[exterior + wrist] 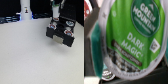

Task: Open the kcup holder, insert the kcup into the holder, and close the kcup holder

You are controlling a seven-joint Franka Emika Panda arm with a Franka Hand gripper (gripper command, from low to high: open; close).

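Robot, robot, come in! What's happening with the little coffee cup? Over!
Hand over the kcup holder, closed on the kcup. Green lid fills the wrist view. The arm's white base stands far off, not in the way.

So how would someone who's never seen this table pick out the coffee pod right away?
Start at the black boxy drawer unit on the pale round table, toward the exterior view's right, where the gripper hangs. Up close, the wrist view shows the small pod. Unlike the arm's white base, its green lid reads "Green Mountain, Dark Magic".
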